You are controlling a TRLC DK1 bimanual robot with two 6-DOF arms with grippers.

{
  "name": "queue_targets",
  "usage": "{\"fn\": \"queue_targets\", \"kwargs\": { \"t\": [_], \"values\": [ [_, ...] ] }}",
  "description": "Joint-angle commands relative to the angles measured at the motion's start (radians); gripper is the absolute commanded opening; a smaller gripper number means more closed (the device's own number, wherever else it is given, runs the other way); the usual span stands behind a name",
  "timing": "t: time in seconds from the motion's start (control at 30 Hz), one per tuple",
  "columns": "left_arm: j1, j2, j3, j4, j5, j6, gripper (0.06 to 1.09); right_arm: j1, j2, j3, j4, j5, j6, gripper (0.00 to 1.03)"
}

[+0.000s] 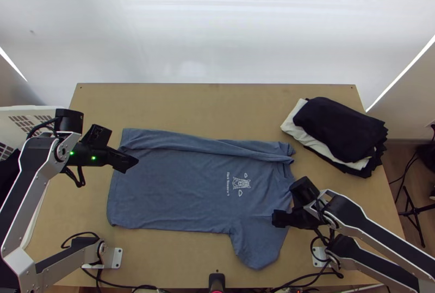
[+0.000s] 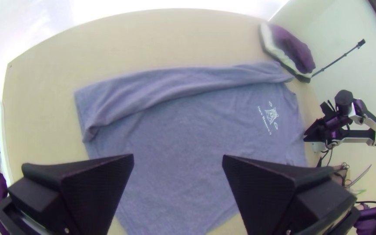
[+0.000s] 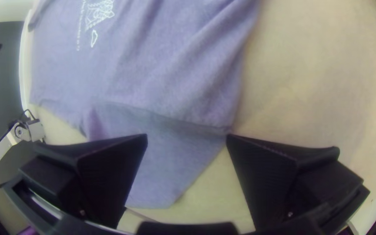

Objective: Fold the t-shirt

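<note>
We've got t-shirt (image 1: 179, 195) mid-frame on counter (image 1: 217, 103), upper side folded in as long strip (image 1: 163, 139), lower sleeve (image 1: 258, 247) poking out. Our worry: lopsided pinch on hem (image 1: 110, 200) or shoulder (image 3: 218, 113) skews next fold, strip pops loose. Left end effector (image 2: 178, 157) wide, pointing right over hem; right end effector (image 3: 188, 137) wide too, aimed left by sleeve.

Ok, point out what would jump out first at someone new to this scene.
First the blue shirt spread across the middle of the table, its far side folded inward in a long strip and a white print near the collar. Next, the dark-and-white clothes pile at the table's far right. Then the two open grippers, left over the hem end, right by the near sleeve.
</note>
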Motion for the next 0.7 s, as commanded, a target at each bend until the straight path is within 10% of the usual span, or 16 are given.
{"fn": "queue_targets", "kwargs": {
  "t": [0.0,0.5,0.67],
  "values": [
    [0.003,-0.002,0.004,-0.001,-0.005,0.004,1.04,0.001,0.008,0.005,0.001,0.031,0.002,0.85],
    [0.003,0.002,0.007,-0.001,-0.005,0.003,1.04,0.027,0.066,0.011,0.019,0.035,0.006,0.81],
    [0.005,-0.002,0.008,-0.006,-0.005,0.003,1.04,0.027,0.060,0.022,0.021,0.084,0.005,0.15]
  ]
}}
